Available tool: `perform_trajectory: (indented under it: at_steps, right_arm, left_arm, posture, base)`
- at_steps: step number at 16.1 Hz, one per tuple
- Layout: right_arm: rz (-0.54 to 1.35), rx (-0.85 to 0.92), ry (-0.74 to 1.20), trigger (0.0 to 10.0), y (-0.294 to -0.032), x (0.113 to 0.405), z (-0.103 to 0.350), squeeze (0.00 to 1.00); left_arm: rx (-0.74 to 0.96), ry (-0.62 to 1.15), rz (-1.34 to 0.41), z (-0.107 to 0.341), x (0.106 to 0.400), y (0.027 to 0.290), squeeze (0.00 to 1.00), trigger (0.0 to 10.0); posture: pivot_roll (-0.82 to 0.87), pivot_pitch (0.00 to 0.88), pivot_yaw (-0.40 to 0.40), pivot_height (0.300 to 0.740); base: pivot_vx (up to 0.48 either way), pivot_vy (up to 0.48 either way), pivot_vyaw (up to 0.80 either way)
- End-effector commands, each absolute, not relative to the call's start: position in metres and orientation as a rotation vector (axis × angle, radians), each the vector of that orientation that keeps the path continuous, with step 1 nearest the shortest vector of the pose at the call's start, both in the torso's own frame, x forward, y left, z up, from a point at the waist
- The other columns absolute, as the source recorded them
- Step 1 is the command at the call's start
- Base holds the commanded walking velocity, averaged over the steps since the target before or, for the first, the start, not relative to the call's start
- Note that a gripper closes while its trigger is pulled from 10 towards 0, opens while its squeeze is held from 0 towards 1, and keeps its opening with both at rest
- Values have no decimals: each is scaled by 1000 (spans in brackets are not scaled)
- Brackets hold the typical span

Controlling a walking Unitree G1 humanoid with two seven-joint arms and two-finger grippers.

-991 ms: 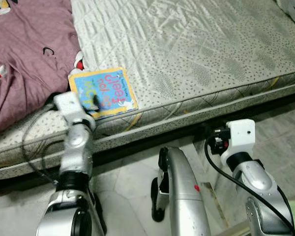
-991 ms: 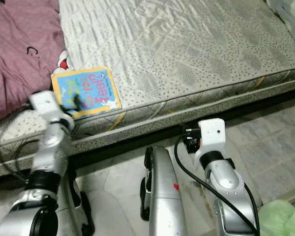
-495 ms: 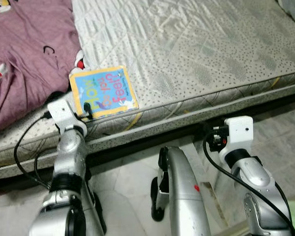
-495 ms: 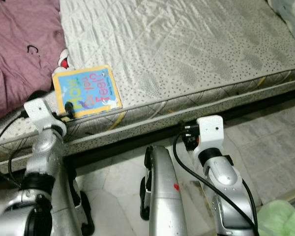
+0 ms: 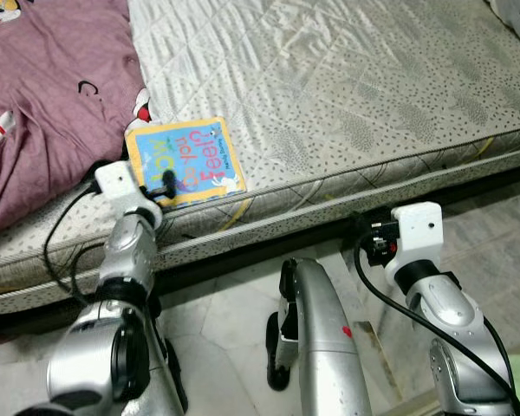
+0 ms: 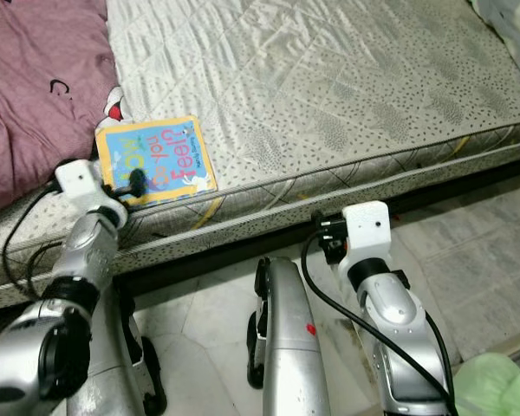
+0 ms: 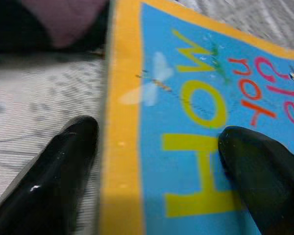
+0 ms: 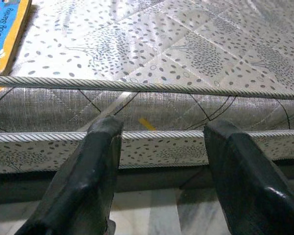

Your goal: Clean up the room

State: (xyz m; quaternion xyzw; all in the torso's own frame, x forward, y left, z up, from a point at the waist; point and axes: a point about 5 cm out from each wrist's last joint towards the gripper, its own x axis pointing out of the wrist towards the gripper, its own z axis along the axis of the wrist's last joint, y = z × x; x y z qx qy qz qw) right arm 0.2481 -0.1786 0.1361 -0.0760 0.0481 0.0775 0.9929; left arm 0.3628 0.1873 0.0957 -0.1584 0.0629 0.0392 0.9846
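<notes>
- Lying flat near the front edge of the mattress (image 5: pixel 347 95), the picture book (image 5: pixel 186 162) has a blue cover with a yellow-orange border and multicoloured lettering.
- The book sits toward the robot's left side of the bed, just beside a maroon garment (image 5: pixel 48 95) spread over the mattress's left portion. A small red-and-white printed patch on the garment shows at the book's far left corner.
- The left gripper (image 7: pixel 159 161) is at the book's near left corner, its silver arm reaching up from below the bed edge.
- In the left wrist view, the left gripper's fingers are spread: one fingertip (image 7: pixel 63 161) rests on the mattress just outside the yellow border, and the other fingertip (image 7: pixel 257 166) lies over the blue cover by the yellow letter "H". The book's edge runs between the two fingers. Nothing is pinched.
- The right gripper (image 8: pixel 161 171) is held low in front of the bed, well apart from the book and to its right.
- In the right wrist view, the right gripper's fingers are spread and hold nothing. They face the mattress side panel and its corded piping; a corner of the book shows at the left, on the mattress top.
- The mattress surface is quilted grey-green fabric with a speckled pattern.
- Below the bed edge lies a pale tiled floor (image 5: pixel 494 251), with the robot's silver torso section between the two arms.
</notes>
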Motion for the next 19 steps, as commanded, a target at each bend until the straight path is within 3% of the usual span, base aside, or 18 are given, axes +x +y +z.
perform_trajectory:
  at_steps: [1,3,4,5,6,14,19]
  right_arm:
    - [150,-163,100,10000,-181,247,136,0]
    - [149,-165,96,10000,-181,248,137,0]
    - [150,-165,93,10000,-181,249,137,0]
    - [154,-169,86,10000,-180,251,139,0]
    - [155,-172,82,10000,-180,252,139,0]
    - [156,-174,34,10000,-175,272,144,0]
    - [159,-170,-8,10000,-171,286,149,0]
  left_arm:
    - [-363,216,22,79,358,174,0,10000]
    - [-441,237,-21,76,358,166,0,10000]
    - [-484,263,-65,72,356,159,0,8824]
    - [-540,290,-118,68,354,151,0,2824]
    - [-591,282,-133,68,355,149,0,0]
    - [-813,241,-117,72,357,154,0,0]
    - [-843,234,-133,77,361,153,0,0]
  posture:
    - [-180,242,-122,511]
    - [-183,236,-121,511]
    - [-186,233,-121,511]
    - [-188,230,-122,511]
    - [-186,225,-121,511]
    - [-155,160,-105,511]
    - [-140,114,-100,511]
  base:
    - [0,0,0]
    - [0,0,0]
    - [0,0,0]
    - [0,0,0]
    - [0,0,0]
    - [0,0,0]
    - [0,0,0]
